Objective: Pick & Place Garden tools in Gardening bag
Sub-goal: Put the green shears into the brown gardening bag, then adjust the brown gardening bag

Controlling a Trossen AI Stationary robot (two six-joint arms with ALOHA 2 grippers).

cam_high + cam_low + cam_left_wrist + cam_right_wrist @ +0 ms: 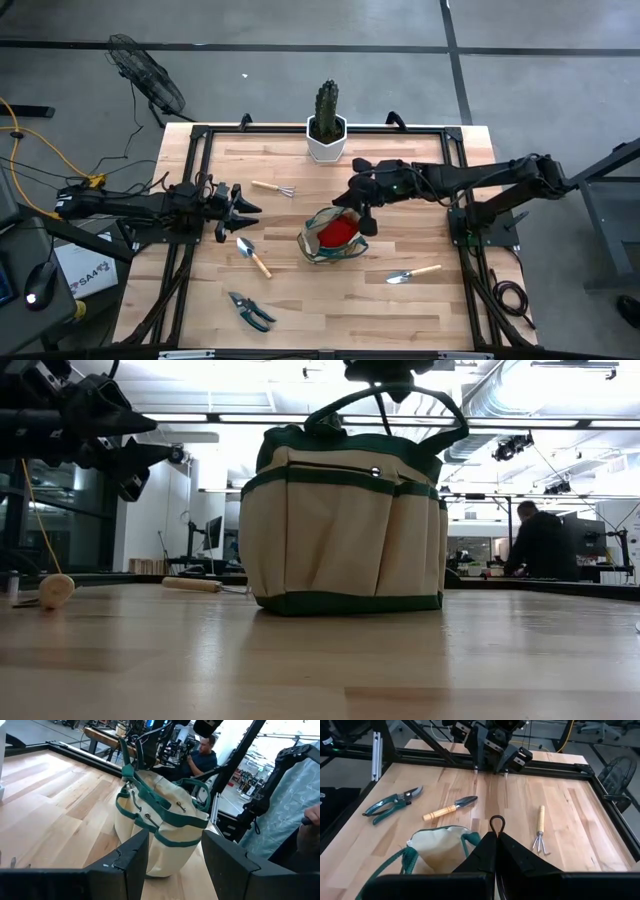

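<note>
The olive-and-tan gardening bag [333, 238] stands upright on its base at the table's middle, with a red glove [339, 230] inside. My right gripper [362, 207] is above the bag's far right rim, shut on a cord loop. At the table's left my left gripper [247, 210] points level at the bag [160, 827], open and holding nothing. On the wood lie a mini rake [273, 188], a trowel [253, 257], a second trowel [413, 272] and pruning shears [250, 310]. My right gripper pinches a thin dark cord loop between its two shut fingers, and the loop's bend pokes out past the fingertips. The fingers slant down from the table's right. The loop [420, 398] is held up over the bag, whose base stays on the table.
A green cactus in a white hexagonal pot [327, 128] stands at the far edge, behind the bag. A black frame [195, 150] borders the tabletop. People sit in the room beyond the table [537, 540].
</note>
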